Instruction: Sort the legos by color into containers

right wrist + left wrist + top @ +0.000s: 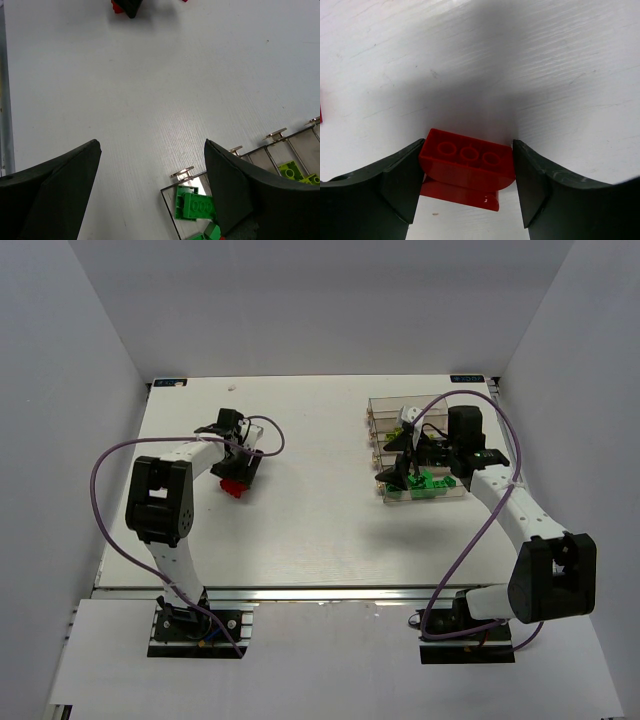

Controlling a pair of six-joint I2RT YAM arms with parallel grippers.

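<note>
My left gripper (236, 480) is shut on a red lego (467, 161) with three studs, low over the white table at the left; its fingers (395, 180) press both ends. A second red piece (462, 196) shows just beneath it. My right gripper (152, 170) is open and empty, hovering over the near end of the containers (372, 410) at the right. The nearest bin holds green legos (197, 206), which also show in the top view (432, 483). The bin two over from it holds yellow-green legos (292, 171). Purple legos are not visible.
The left gripper and its red lego appear at the top edge of the right wrist view (127, 6). A sliver of another red piece (320, 114) lies at the left edge of the left wrist view. White walls enclose the table on three sides.
</note>
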